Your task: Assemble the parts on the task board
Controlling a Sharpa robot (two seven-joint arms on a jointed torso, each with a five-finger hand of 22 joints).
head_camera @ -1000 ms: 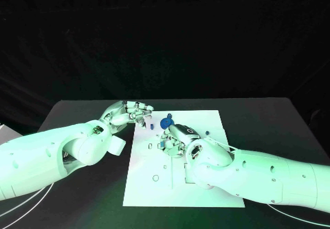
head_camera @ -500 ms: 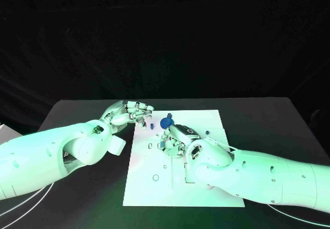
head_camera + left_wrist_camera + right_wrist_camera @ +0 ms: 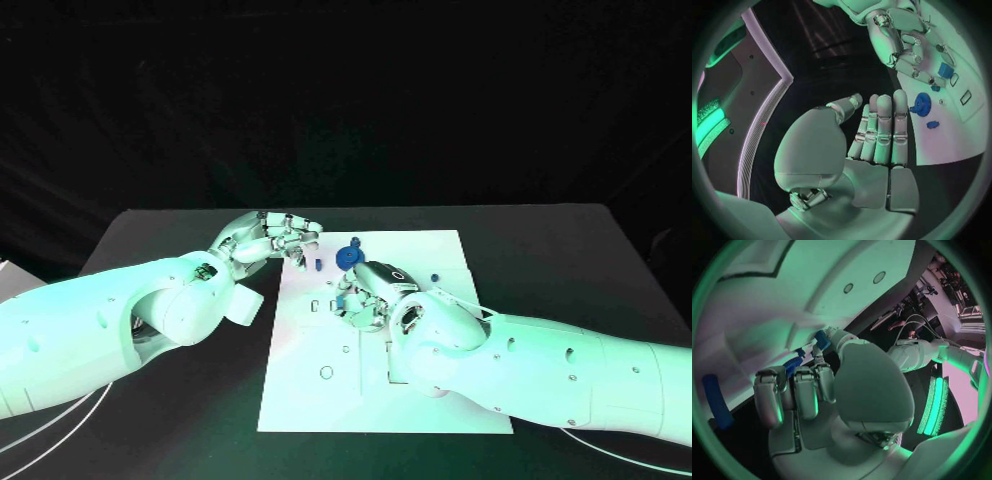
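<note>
The white task board (image 3: 433,400) lies in the middle of the black table. A blue gear (image 3: 346,258) (image 3: 921,104) stands near its far edge, with a small blue part (image 3: 353,241) (image 3: 932,124) beyond it. My right hand (image 3: 369,290) (image 3: 901,42) hovers over the board just in front of the gear, fingers curled. It pinches a small blue part (image 3: 822,339) (image 3: 945,70) between thumb and fingers. My left hand (image 3: 274,236) (image 3: 879,130) hovers at the board's far left corner, fingers straight and side by side, holding nothing.
A blue rod-like part (image 3: 717,400) lies on the board beside my right hand. Another small blue part (image 3: 309,265) sits near the board's left edge, close to my left hand. The board has several holes and slots (image 3: 327,373) in its near half.
</note>
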